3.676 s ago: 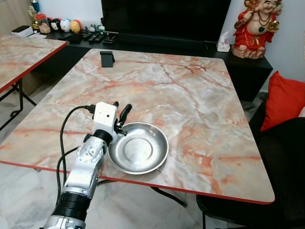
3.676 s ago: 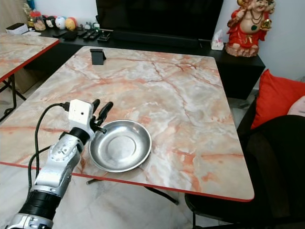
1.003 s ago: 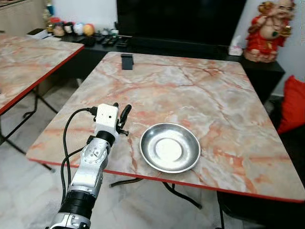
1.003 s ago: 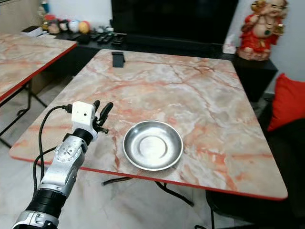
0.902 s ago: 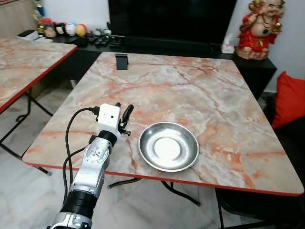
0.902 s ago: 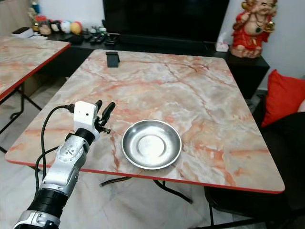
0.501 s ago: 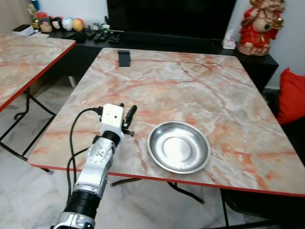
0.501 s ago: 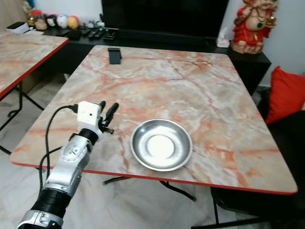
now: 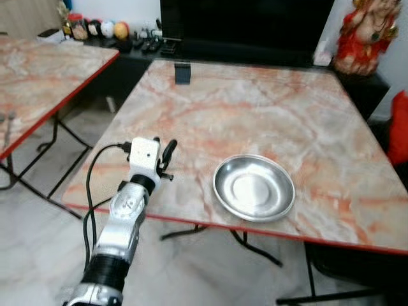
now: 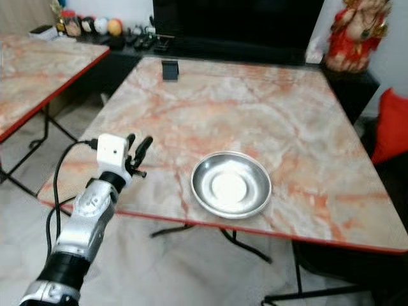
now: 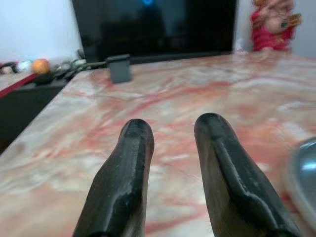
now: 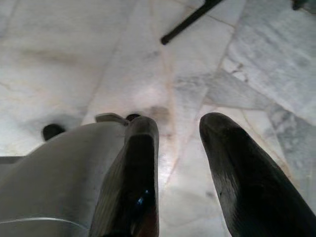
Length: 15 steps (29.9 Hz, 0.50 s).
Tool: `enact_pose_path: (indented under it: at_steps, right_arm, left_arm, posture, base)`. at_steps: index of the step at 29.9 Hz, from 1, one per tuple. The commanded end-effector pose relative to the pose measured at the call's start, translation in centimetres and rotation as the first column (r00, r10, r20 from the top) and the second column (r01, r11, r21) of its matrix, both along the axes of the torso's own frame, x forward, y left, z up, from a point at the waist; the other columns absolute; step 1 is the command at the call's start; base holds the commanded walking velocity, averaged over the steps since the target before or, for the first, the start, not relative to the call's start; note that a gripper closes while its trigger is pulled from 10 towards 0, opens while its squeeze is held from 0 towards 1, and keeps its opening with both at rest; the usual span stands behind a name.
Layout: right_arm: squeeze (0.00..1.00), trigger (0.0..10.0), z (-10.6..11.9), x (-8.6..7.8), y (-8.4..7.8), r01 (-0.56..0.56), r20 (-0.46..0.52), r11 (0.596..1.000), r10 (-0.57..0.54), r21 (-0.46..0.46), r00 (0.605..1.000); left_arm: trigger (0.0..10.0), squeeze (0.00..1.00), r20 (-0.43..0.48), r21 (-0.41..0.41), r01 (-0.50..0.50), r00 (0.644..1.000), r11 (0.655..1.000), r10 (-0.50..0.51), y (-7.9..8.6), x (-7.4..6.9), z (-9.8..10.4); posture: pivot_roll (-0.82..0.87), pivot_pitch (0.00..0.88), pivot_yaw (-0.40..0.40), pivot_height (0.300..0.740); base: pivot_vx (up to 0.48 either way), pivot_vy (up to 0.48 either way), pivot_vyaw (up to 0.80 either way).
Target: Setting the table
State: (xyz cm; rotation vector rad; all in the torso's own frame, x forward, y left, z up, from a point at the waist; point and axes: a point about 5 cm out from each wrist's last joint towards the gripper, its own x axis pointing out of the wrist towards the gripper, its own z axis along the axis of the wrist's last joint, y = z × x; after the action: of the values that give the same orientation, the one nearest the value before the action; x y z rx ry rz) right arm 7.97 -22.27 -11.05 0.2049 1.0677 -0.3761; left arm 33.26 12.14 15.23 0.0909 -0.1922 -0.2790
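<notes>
Steel plate [image 9: 254, 188] set near table's [image 9: 268, 115] front edge; left gripper [image 9: 163, 150] at plate's 9 o'clock, fingers parted, empty (right gripper [image 12: 180, 148] idle, parted); judged next: fetch another item

Silver left arm [image 9: 124, 220], black cable [image 9: 90, 182], black-fingered pincer [image 9: 164, 153].

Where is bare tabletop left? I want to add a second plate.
The marble table is bare between the steel bowl and the small black stand at its far edge, and to the bowl's right. The left gripper hangs over the near left corner, beside the bowl, so that side is tighter.
</notes>
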Motion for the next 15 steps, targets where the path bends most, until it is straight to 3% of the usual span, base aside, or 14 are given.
enact_pose_path:
  at_steps: [1,11,15]
  right_arm:
    - [0.00,10.0,0.00,0.40,0.43,0.001,0.010,1.000,-0.001,0.010,1.000]
    - [0.00,10.0,-0.02,0.40,0.51,-0.001,0.010,1.000,0.001,0.012,1.000]
    - [0.00,10.0,-0.04,0.34,0.55,-0.004,0.007,1.000,0.004,0.014,1.000]
  left_arm:
    - [10.0,0.00,0.002,0.008,-0.008,1.000,1.000,0.008,0.33,0.17,0.29]
    - [10.0,0.00,0.004,0.006,-0.002,1.000,1.000,0.002,0.23,0.22,0.39]
    - [10.0,0.00,0.005,0.006,0.004,1.000,1.000,-0.004,0.11,0.15,0.36]
  posture:
    - [0.08,0.000,-0.033,0.728]
    - [0.09,0.000,-0.032,0.728]
    - [0.09,0.000,-0.030,0.728]
  base:
    - [0.000,0.000,0.00]
    - [0.000,0.000,0.00]
    - [0.000,0.243,0.00]
